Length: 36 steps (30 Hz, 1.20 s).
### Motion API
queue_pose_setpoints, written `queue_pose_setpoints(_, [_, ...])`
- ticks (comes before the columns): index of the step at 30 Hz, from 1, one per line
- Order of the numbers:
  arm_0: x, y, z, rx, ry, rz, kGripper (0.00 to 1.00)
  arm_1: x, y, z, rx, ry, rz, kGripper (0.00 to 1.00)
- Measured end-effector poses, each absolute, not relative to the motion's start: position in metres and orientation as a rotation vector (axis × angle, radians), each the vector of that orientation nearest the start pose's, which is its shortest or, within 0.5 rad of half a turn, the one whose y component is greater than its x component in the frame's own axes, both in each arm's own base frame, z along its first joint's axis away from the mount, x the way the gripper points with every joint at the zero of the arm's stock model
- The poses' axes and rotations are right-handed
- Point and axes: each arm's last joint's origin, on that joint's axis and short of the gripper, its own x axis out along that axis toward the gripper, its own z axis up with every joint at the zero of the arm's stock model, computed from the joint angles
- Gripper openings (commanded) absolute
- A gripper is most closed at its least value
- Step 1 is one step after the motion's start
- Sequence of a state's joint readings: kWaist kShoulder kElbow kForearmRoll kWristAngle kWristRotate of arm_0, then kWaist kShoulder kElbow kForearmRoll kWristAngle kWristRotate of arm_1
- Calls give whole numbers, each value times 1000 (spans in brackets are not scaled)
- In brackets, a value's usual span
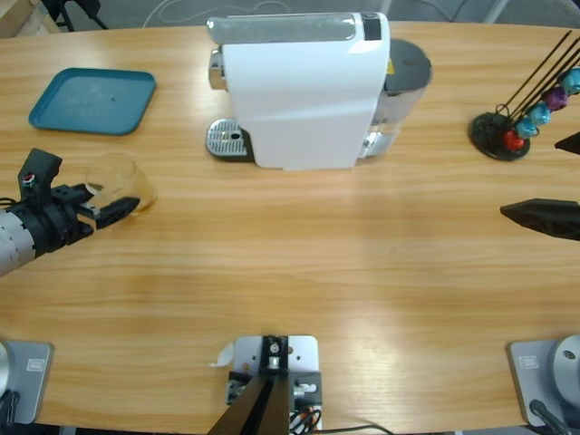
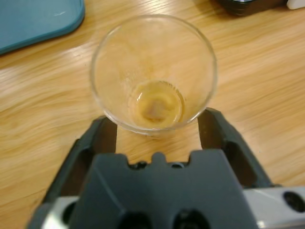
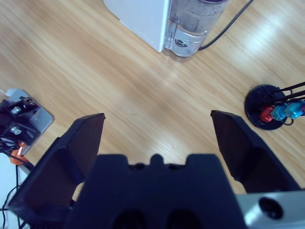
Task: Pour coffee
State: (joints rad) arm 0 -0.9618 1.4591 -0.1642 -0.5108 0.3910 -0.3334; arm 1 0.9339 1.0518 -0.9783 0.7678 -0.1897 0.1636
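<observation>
**Left gripper at the glass; right gripper idle over bare table**

Left wrist view, nearest first: the left gripper (image 2: pixel 157 131) has its two black jaws either side of a clear glass tumbler (image 2: pixel 154 71). The jaws sit at the lower wall of the glass, one on each side, closed in against it; whether they press it firmly cannot be told. The tumbler stands upright on the wooden table (image 2: pixel 43 109). At its bottom lies the coffee (image 2: pixel 156 104), a shallow tan-brown pool covering only the base. Beyond the glass, a corner of a teal tray (image 2: pixel 33 21) shows at the upper left.

Right wrist view: the right gripper (image 3: pixel 155 138) hangs above bare wood, jaws spread wide, nothing between them. Past them stand the white coffee machine (image 3: pixel 140 19) with its clear water tank (image 3: pixel 190 26), and off to the side a black capsule stand (image 3: pixel 264 112) bearing red and blue capsules.

High view: the left arm comes in from the left edge, its gripper (image 1: pixel 113 210) at the tumbler (image 1: pixel 116 181), well left of the machine (image 1: pixel 299 91). The tray (image 1: pixel 91 100) lies beyond the glass, apart from it. A metal drip grate (image 1: pixel 227 140) sits at the machine's front left. The right gripper's black jaw tips (image 1: pixel 544 217) show at the right edge, near the capsule stand (image 1: pixel 498 136).
</observation>
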Motion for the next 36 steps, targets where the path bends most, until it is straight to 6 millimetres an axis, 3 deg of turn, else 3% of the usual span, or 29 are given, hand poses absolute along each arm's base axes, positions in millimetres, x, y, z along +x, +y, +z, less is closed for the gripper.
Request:
queue_pose_setpoints(3, [107,-120,174,180,681,-432,969,83,96,360,-309,778,632,1000])
queue_pose_setpoints(4, [108,-122,174,177,676,-434,993,83,96,360,-309,778,632,1000])
queue_pose_setpoints(21, [107,-118,175,175,653,-420,1000,82,95,350,-319,805,624,1000])
queue_pose_setpoints(36, [119,-121,182,154,631,-404,1000,82,94,340,-334,817,608,1000])
